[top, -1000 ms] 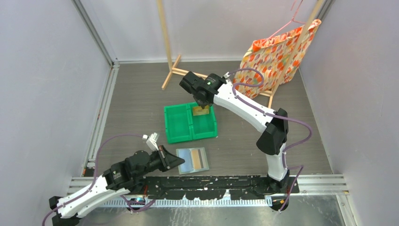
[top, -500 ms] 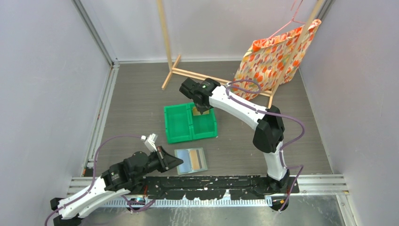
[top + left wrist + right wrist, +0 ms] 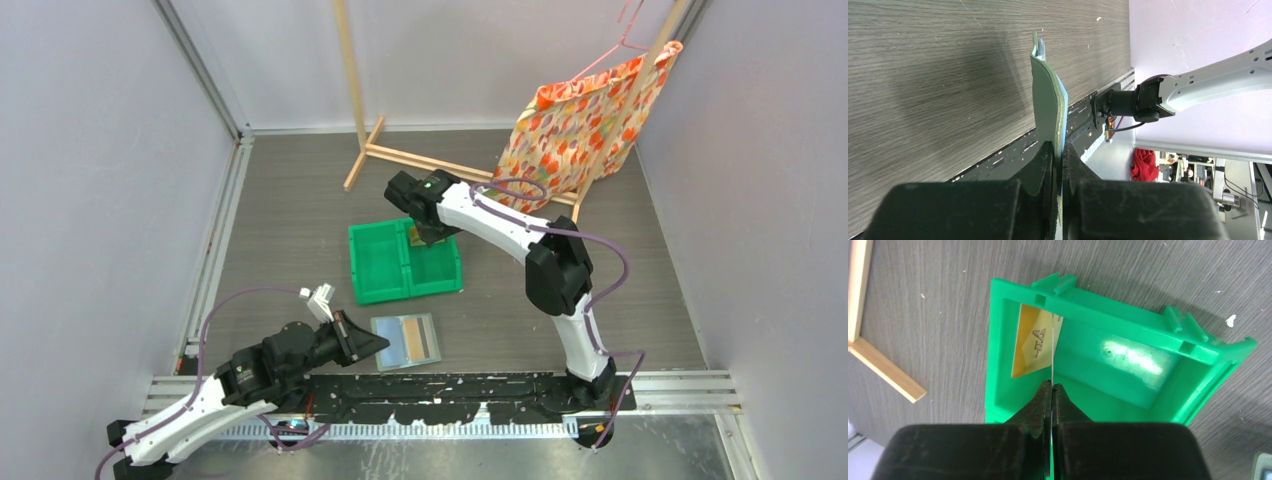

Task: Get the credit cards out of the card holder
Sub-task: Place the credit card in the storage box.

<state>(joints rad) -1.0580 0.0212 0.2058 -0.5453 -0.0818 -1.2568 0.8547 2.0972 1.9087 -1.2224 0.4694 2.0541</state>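
Pinching a thin credit card (image 3: 1053, 347) edge-on, the right gripper (image 3: 1052, 385) hangs over the green bin (image 3: 1128, 315), above a yellow card (image 3: 1030, 347) lying inside. Well apart from the bin, toward the arm bases, the left gripper (image 3: 1058, 150) clamps the card holder (image 3: 1045, 100) by its edge.

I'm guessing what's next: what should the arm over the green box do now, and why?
Probably open the right gripper to drop the thin card it pinches edge-on above the green bin, where a yellow card already lies.
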